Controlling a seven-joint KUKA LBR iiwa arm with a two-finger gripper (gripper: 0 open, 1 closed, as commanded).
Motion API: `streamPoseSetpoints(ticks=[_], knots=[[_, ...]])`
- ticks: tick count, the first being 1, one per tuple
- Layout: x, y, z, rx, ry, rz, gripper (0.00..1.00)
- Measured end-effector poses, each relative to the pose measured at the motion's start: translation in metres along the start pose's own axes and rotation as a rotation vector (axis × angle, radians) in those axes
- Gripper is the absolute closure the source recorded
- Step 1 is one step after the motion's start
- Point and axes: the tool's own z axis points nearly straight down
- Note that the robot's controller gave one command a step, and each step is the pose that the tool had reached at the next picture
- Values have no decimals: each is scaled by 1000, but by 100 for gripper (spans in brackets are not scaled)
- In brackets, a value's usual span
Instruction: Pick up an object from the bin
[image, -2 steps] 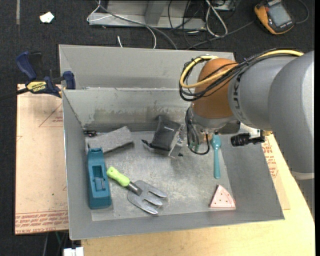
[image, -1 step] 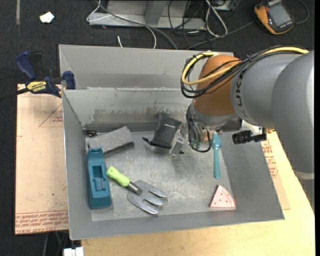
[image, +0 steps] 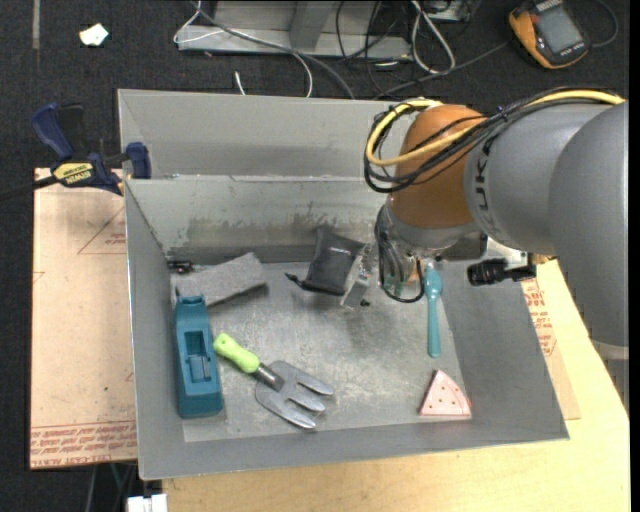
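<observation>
Closest to the lens, at the view's right: the broad grey arm link (image: 560, 170), with an orange rounded wrist cover (image: 435, 165) and yellow cable loops. Under that cover, down inside the grey metal bin (image: 150, 250): the gripper (image: 378, 280). Released or clenched: cannot tell, too much hidden beneath the wrist.

Landmark for the rest: the small metal garden fork with a lime-green handle (image: 275, 380), flat on the bin floor toward the front, tines to the view's right.

Behind the fork, toward the back wall and slightly right: a dark grey boxy object (image: 328, 265), tilted, just beside the gripper on its view-left side; touching or apart, cannot tell.

Well right of the fork and farther back: a slim teal plastic stick (image: 433, 315), like a toothbrush handle, running front to back, far end close under the wrist.

Right of the fork, near the front wall: a pink triangular wedge (image: 445, 397), apart from everything else.

Just left of the fork, near the handle's tip: a long blue stapler-shaped block (image: 195, 355), lengthwise along the left wall.

Behind and left of the fork, past that block's far end: a flat grey felt-like pad (image: 225, 278), slanted.
</observation>
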Motion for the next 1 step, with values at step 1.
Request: streamPoseSetpoints(ticks=[1], knots=[[0,0,-12,-1,-2,0,100]])
